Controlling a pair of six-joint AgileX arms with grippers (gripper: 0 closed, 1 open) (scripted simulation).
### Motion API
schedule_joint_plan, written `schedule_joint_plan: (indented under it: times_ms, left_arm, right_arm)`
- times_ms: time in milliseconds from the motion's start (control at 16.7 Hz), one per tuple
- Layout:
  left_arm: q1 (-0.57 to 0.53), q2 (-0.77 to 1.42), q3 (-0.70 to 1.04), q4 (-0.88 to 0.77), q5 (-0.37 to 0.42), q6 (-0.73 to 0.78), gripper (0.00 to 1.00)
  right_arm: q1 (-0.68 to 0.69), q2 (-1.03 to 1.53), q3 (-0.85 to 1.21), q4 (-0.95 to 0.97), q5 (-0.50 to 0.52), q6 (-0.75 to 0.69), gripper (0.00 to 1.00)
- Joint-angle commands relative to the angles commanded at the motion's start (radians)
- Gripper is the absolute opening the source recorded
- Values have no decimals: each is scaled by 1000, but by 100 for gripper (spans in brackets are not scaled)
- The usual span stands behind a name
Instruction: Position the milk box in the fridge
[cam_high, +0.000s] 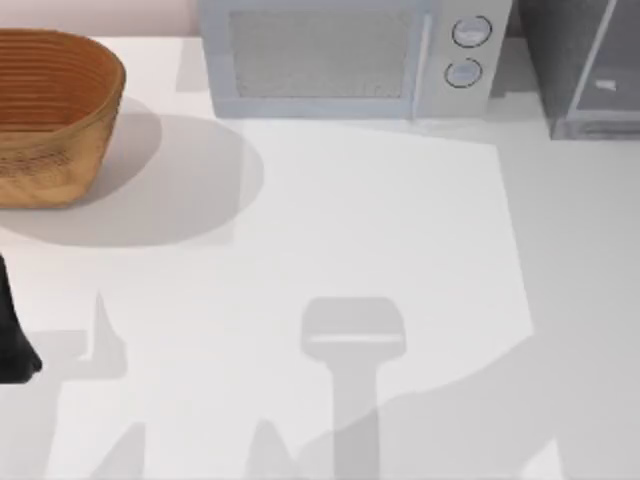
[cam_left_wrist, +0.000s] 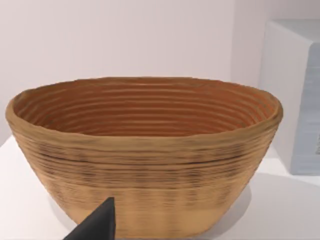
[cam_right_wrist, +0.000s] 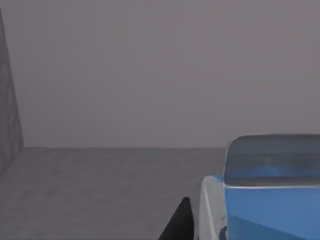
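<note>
The right hand's grip state I cannot tell; the milk box (cam_right_wrist: 270, 190) sits beside its fingertip (cam_right_wrist: 179, 222), inside the dark fridge (cam_high: 580, 70). Withdrawing carelessly could knock the carton over on the shelf

My left arm (cam_high: 14, 330) sits parked at the table's left edge, low in the top view.

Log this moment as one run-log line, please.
milk box: at right gripper, inside dark-grey fridge | left arm: parked by basket
</note>
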Motion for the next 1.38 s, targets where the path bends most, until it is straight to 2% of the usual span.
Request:
schedule_joint_plan:
  times_ms: [960, 1320, 1380]
  left_arm:
    - [0, 0, 0, 0, 0, 0, 100]
    - [0, 0, 0, 0, 0, 0, 100]
    - [0, 0, 0, 0, 0, 0, 100]
  right_arm:
    - [35, 152, 378, -224, 34, 0, 0]
    - [38, 160, 400, -243, 38, 0, 0]
    - [38, 160, 400, -243, 38, 0, 8]
